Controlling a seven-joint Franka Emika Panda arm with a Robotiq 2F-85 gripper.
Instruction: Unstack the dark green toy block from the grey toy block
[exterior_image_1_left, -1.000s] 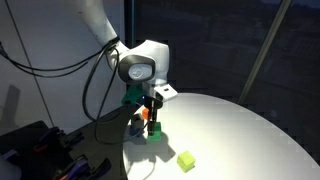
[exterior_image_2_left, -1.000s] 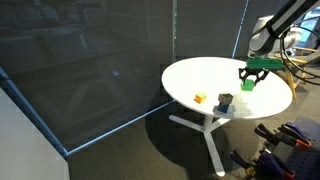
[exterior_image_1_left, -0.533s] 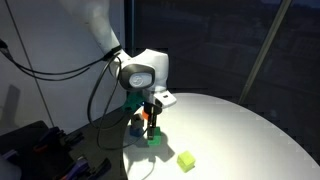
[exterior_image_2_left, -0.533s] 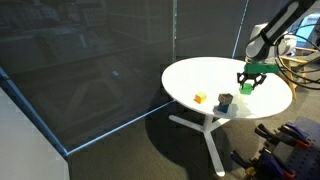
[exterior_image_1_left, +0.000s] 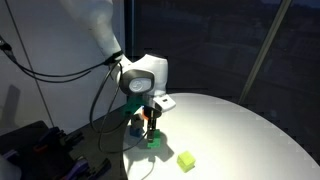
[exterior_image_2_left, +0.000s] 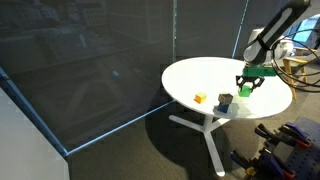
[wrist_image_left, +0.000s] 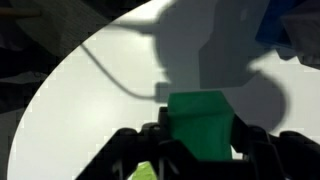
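My gripper (exterior_image_1_left: 151, 130) is shut on the dark green toy block (exterior_image_1_left: 154, 141) and holds it low over the round white table (exterior_image_1_left: 240, 130), clear of the surface. In the wrist view the green block (wrist_image_left: 200, 125) fills the space between the two black fingers (wrist_image_left: 198, 140). In an exterior view the held green block (exterior_image_2_left: 246, 89) is apart from the grey toy block (exterior_image_2_left: 225, 101), which stands on a blue block nearer the front edge.
A paler yellow-green cube (exterior_image_1_left: 186, 160) lies on the table near its edge; a small yellowish cube (exterior_image_2_left: 200, 97) shows near the grey block. The table edge is close to the gripper. Cables and equipment (exterior_image_1_left: 40, 150) lie beside the table.
The gripper has moved down toward the table with the dark green block still in it. The grey block has not moved.
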